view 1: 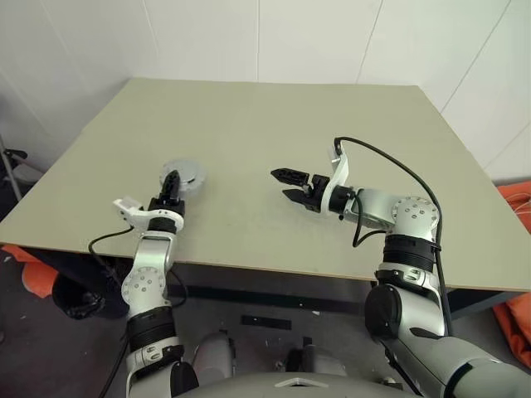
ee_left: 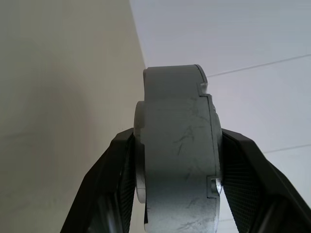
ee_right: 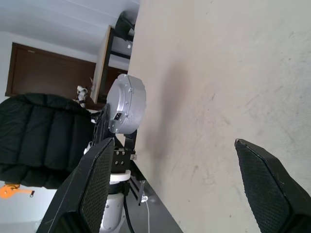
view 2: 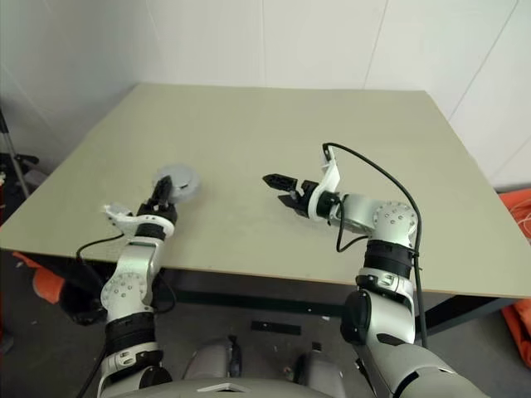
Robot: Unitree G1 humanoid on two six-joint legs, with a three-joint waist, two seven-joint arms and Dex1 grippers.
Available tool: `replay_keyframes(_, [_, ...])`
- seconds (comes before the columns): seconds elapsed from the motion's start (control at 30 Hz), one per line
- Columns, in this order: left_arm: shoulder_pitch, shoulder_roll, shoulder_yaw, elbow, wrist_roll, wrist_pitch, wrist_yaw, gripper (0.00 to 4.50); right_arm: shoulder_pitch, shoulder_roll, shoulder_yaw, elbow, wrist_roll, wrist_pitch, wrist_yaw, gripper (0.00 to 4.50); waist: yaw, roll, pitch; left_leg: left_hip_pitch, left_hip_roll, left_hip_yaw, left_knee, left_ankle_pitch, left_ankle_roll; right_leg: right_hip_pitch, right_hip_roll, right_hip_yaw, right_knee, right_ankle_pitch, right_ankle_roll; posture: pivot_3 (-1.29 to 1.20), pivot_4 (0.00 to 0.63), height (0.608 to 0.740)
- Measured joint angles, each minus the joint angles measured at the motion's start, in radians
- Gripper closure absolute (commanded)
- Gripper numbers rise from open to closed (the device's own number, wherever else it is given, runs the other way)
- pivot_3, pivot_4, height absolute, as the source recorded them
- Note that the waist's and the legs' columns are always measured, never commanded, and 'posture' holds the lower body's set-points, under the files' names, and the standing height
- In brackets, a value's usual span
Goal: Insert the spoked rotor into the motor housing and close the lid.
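- Pinching a thick round grey metal motor housing [view 1: 191,175] edge-on, the left gripper [view 1: 171,181] sits low over the left part of the pale beige worktop [view 1: 249,124], close to its near edge. Its black fingers [ee_left: 116,170] press on the two flat faces, with much of the round body standing beyond the tips.
- A stepped line runs near one face of the housing. It may be the lid already seated, but I cannot tell, and the spoked rotor cannot be made out from outside.
- First risk, as I judge it: the hold is only two small pads on smooth, scratched metal. A quick wrist turn or a bump against the worktop could let the heavy disc pivot or slide out, and it would fall close to the edge.
- Second risk: if the lid is only resting in place, squeezing across the faces keeps it on. Loosening the hold while the housing is held roughly flat could let the lid come away.
- I cannot tell whether the housing touches the worktop, so setting it down by guesswork could drop it or leave it rolling.
- Towards the right, the right gripper [view 1: 288,186] hangs above the middle of the worktop, well apart from the housing, pointing towards it. Its black fingers [ee_right: 97,179] are spread wide with nothing between them, so it gives no support if the housing slips.
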Motion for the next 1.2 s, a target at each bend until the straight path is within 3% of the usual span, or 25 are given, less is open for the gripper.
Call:
replay_keyframes(0.37, [-0.076, -0.007, 0.065, 0.083, 0.072, -0.14, 0.132, 2.37, 0.017, -0.005, 0.008, 0.0, 0.0, 0.007, 0.014, 0.0, 0.001, -0.002, 0.0, 0.0, 0.0, -0.001, 0.003, 0.0, 0.0, 0.001, 0.0, 0.0, 0.001, 0.001, 0.001, 0.0, 0.0, 0.74])
replay_keyframes(0.8, [-0.08, -0.007, 0.092, 0.124, 0.096, -0.169, 0.197, 2.37, 0.018, -0.009, 0.006, -0.001, 0.0, 0.011, 0.014, 0.0, 0.001, -0.003, 0.0, 0.0, 0.0, -0.002, 0.004, 0.0, 0.0, 0.001, 0.0, 0.0, 0.001, 0.002, 0.0, 0.0, 0.0, 0.74])
replay_keyframes(1.03, [-0.08, -0.008, 0.084, 0.111, 0.096, -0.162, 0.208, 0.15, 0.02, -0.009, 0.006, -0.007, 0.0, 0.011, 0.014, 0.0, 0.001, -0.003, 0.0, 0.001, 0.0, -0.002, 0.004, 0.0, 0.0, 0.003, 0.0, 0.0, 0.001, 0.002, 0.0, 0.0, 0.0, 0.74])
replay_keyframes(1.2, [-0.073, -0.013, 0.065, 0.069, 0.112, -0.13, 0.277, 0.04, 0.021, -0.008, 0.006, -0.008, 0.0, 0.012, 0.014, 0.0, -0.001, -0.003, 0.0, 0.008, 0.0, -0.002, 0.004, 0.0, 0.0, 0.011, 0.0, 0.0, 0.001, -0.001, 0.004, 0.0, 0.0, 0.74])
